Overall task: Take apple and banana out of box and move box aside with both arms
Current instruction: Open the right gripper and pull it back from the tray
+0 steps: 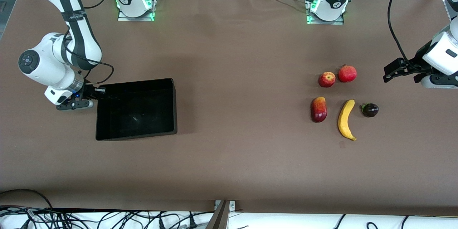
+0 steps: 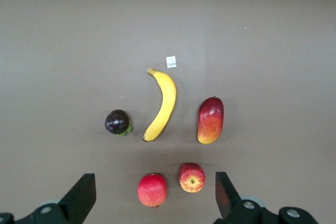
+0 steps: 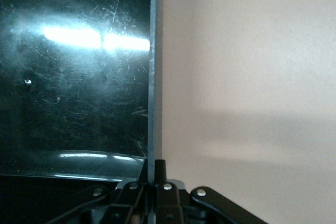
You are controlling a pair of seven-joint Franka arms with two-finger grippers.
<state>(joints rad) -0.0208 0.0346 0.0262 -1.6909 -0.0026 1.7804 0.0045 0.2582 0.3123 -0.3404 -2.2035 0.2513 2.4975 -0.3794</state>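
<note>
Now the right gripper (image 1: 96, 94) is clamped on the black box's (image 1: 137, 136) wall; slide it low and steady. Left gripper (image 1: 400, 72) waits over the table, fingers apart.

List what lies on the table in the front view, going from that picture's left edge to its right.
right gripper → box → mango-like fruit → apple → banana and pomegranate → dark purple fruit → left gripper.
</note>
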